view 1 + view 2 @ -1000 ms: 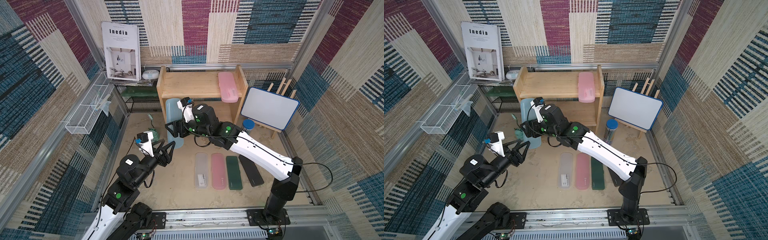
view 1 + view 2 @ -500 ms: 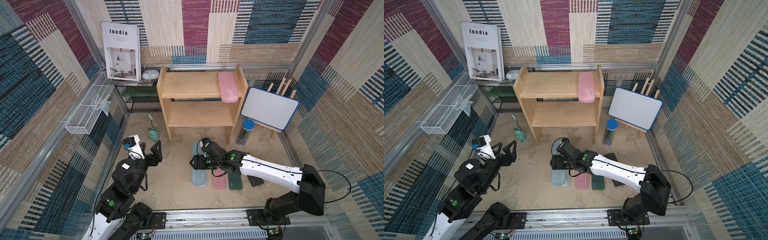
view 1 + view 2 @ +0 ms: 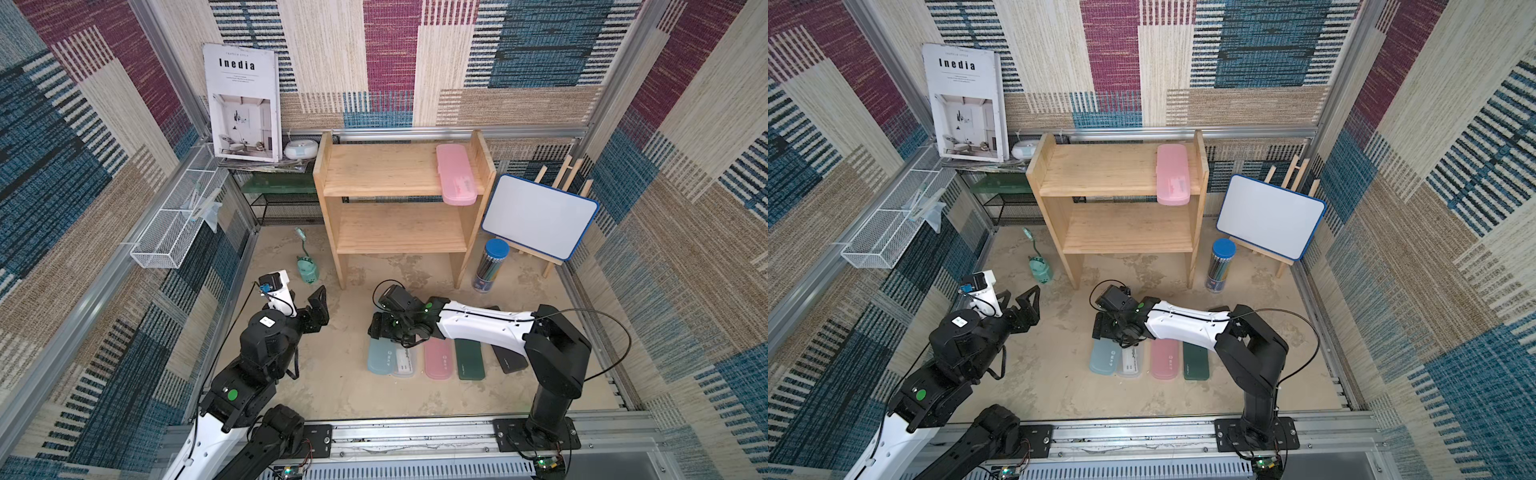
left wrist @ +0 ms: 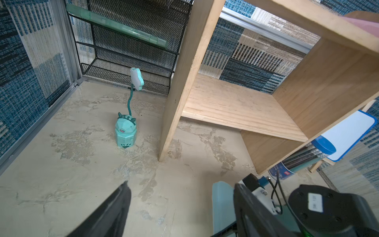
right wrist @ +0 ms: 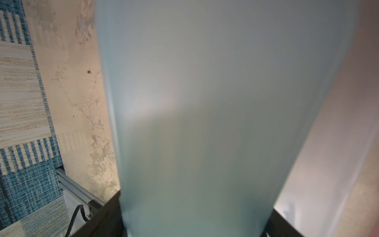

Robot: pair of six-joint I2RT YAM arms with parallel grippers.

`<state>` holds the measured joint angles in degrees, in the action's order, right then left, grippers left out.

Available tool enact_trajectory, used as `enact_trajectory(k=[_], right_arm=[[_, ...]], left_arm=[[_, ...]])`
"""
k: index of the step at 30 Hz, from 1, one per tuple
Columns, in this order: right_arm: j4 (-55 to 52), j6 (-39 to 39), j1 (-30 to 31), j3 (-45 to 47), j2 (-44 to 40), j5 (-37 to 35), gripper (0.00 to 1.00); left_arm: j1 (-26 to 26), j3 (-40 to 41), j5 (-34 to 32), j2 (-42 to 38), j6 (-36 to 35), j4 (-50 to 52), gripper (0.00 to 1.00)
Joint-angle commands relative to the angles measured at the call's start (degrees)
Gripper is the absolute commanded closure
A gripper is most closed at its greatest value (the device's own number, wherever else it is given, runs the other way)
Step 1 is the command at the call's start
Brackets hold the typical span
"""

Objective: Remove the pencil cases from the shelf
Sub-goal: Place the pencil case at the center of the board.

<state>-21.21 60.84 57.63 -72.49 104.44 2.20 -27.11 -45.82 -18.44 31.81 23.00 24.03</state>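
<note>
Progress in both top views: five of six off the shelf. The light blue translucent plastic case (image 3: 379, 358) is still above the sandy floor; on the floor lie the frosted white case (image 3: 404, 362), pink case (image 3: 439, 360), dark green case (image 3: 468, 358) and black case (image 3: 509, 360). One translucent pink plastic case (image 3: 1172, 174) sits on the top tier of the light wooden shelf (image 3: 1100, 168).

Left wrist view: left gripper (image 4: 180, 207) has its fingers wide and holds nothing.

Right wrist view: right gripper (image 5: 196, 221) apparently clasps the blue case, though the picture is blurred.
</note>
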Motion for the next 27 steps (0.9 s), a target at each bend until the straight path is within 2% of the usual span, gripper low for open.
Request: enact_trajectory(k=[1, 7, 21, 27], right_arm=[[-1.4, -2.5, 0.0, -3.0, 1.8, -0.4, 0.17], [-10.0, -7.8, 0.1, -13.7, 11.3, 1.4, 0.17], [-11.8, -9.2, 0.4, -16.1, 16.4, 2.6, 0.11], [-13.3, -10.1, 0.5, -17.7, 16.7, 1.9, 0.01]], left_arm=[[0.1, -0.3, -0.9, 0.0, -0.2, 0.4, 0.17], [0.0, -0.1, -1.2, 0.1, -0.6, 0.8, 0.17], [0.0, 0.4, -2.0, -0.9, -0.8, 1.4, 0.16], [0.0, 0.3, -2.1, -1.2, -0.7, 1.9, 0.16]])
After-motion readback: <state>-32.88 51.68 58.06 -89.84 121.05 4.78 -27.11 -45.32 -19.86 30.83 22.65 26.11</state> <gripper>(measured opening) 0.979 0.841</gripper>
